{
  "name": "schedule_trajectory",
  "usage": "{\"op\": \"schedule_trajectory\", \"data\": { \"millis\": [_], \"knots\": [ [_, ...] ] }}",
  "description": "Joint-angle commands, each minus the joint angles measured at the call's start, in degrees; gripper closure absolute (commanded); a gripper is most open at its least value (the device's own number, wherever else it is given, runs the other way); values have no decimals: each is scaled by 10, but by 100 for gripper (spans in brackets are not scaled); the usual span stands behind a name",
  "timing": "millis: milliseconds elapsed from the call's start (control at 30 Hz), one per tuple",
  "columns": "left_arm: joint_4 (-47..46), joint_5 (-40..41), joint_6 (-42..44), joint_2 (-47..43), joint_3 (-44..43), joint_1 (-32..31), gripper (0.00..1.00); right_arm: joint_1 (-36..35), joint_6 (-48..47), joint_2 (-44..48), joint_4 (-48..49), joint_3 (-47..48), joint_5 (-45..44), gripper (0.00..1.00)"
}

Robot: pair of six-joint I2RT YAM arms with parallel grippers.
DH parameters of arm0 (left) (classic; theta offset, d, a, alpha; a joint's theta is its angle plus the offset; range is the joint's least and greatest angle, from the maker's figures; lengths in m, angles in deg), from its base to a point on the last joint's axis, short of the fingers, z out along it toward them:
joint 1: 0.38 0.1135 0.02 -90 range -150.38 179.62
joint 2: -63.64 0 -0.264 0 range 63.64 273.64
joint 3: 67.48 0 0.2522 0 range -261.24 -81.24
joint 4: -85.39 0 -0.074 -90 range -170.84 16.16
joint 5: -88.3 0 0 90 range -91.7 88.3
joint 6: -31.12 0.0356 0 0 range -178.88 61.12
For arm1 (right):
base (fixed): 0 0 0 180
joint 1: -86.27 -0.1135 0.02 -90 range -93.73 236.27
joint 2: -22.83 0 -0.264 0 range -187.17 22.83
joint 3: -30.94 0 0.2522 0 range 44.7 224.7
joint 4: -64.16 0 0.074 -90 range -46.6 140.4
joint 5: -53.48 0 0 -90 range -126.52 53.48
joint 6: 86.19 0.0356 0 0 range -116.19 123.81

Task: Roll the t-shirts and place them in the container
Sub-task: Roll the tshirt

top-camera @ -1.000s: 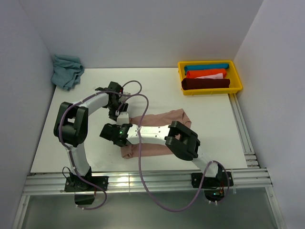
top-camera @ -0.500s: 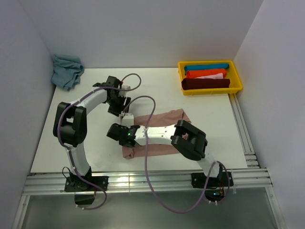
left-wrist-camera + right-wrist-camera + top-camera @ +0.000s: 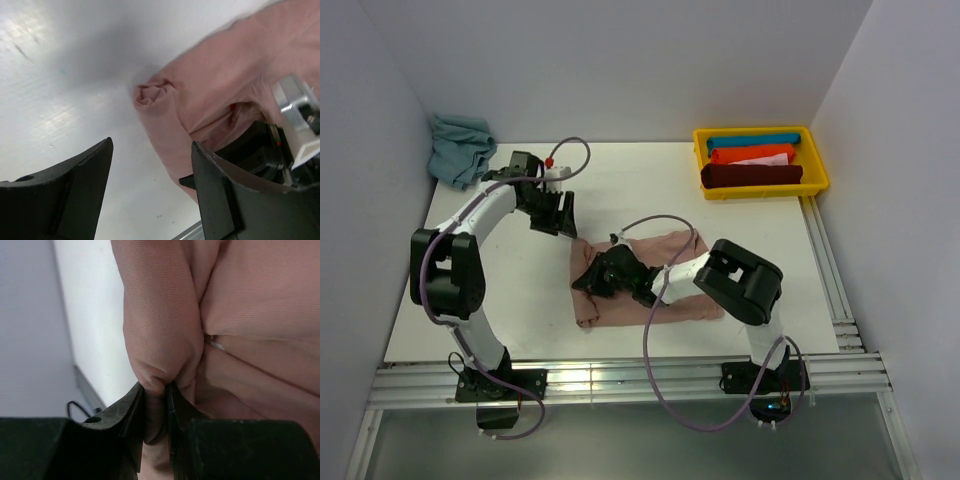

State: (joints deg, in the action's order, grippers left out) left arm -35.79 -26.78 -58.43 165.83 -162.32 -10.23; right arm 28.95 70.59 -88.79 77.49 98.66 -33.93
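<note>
R hand [image 3: 156, 390] is clamped narrow on a thick fold of the pink t-shirt [image 3: 240, 315], w/ cloth bulging above the fingertips. A sec ago it stood wider, lying over the shirt's near-left part w/ nothing pinched. From above, R hand [image 3: 610, 272] sits on the left end of the pink t-shirt [image 3: 670, 250]. The shirt lies as a long folded strip mid-worktop [image 3: 520, 290], and that end is now bunched up.

L hand [image 3: 151, 150] stands wide w/ nothing between the fingers and bare worktop beneath. It has let go of the shirt's far-left corner and drawn back toward the far left, so L hand [image 3: 555, 212] is now just clear of the cloth. A small twisted nub [image 3: 152, 92] marks that corner.

Read: the grip has passed from L to R, and the left end is prob. where the roll starts. No roll has formed yet, so this shirt is early in its cycle.

Further out, the yellow bin [image 3: 815, 175] at far right holds rolled shirts [image 3: 750, 175] in teal, orange and dark red. A blue-grey cloth [image 3: 460, 148] lies crumpled in the far-left corner, untouched.
</note>
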Motion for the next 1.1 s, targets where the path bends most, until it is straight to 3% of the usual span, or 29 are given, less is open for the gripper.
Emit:
{"op": "schedule_trajectory", "data": {
  "millis": [0, 233, 333, 500, 600, 833, 1067],
  "knots": [
    [-13, -30, 23, -5, 40, -3, 31, 9, 70, -19, 174, -25, 60, 85],
    [-61, 5, 5, 52, 79, -14, 40, 12, 117, -34, 203, -53, 38, 82],
    [-66, 34, 0, 81, 76, -29, 48, 12, 99, -23, 149, -37, 26, 72],
    [-69, 84, -27, 89, 66, -55, 52, 1, 49, 6, -4, 11, -19, 51],
    [-66, 115, -30, 93, 61, -65, 54, -9, 33, 24, -73, 32, -49, 46],
    [-59, 139, -31, 95, 55, -78, 55, -45, 13, 60, -201, 62, -113, 43],
    [-53, 142, -32, 102, 45, -82, 56, -86, 21, 82, -218, 48, -134, 42]
  ]
}}
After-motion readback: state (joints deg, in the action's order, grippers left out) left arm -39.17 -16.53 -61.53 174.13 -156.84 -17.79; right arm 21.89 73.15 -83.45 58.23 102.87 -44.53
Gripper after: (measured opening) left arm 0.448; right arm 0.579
